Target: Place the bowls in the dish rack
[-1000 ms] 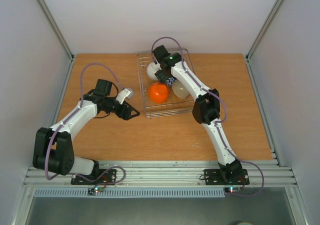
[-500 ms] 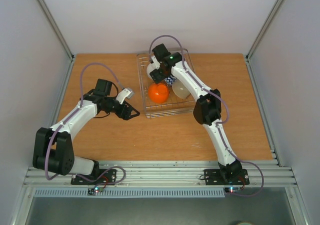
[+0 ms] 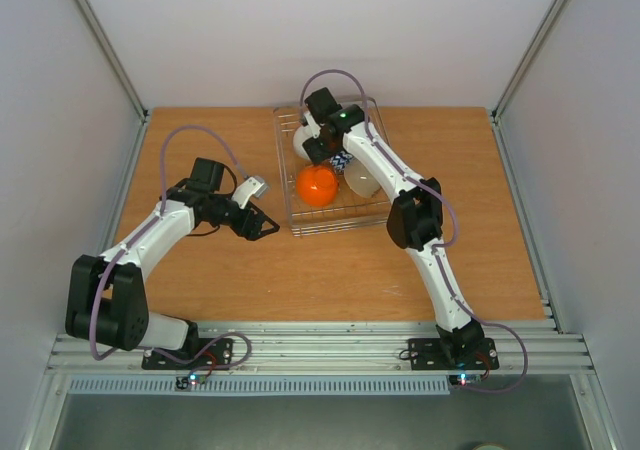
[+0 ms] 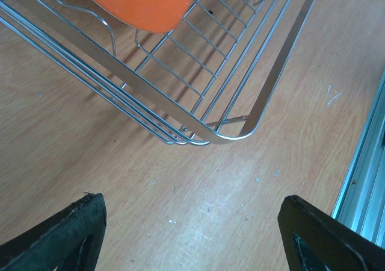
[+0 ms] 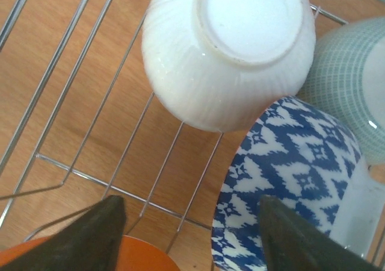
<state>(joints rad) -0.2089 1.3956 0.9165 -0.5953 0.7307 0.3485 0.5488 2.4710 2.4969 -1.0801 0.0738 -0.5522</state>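
Note:
The wire dish rack (image 3: 331,227) holds an orange bowl (image 3: 316,185), a white bowl (image 3: 303,140), a blue-and-white bowl (image 3: 343,160) and a beige bowl (image 3: 363,181). My right gripper (image 3: 317,150) hovers open inside the rack, between the white and orange bowls. In the right wrist view the gripper (image 5: 192,235) is empty over rack wires (image 5: 66,168), with the upturned white bowl (image 5: 228,48) ahead, the blue-and-white bowl (image 5: 295,180) by the right finger, a pale bowl (image 5: 352,96) behind it and the orange bowl (image 5: 135,258) below. My left gripper (image 3: 266,227) is open and empty beside the rack's near left corner (image 4: 240,126). No red-patterned bowl is in view.
The left wrist view shows bare wooden table (image 4: 198,199) between my fingers (image 4: 54,238), the orange bowl (image 4: 144,3) inside the rack, and a metal rail (image 4: 367,174) at the right. Grey walls enclose the table on three sides.
My right gripper has closed a little and has shifted slightly left. The left arm has not moved.

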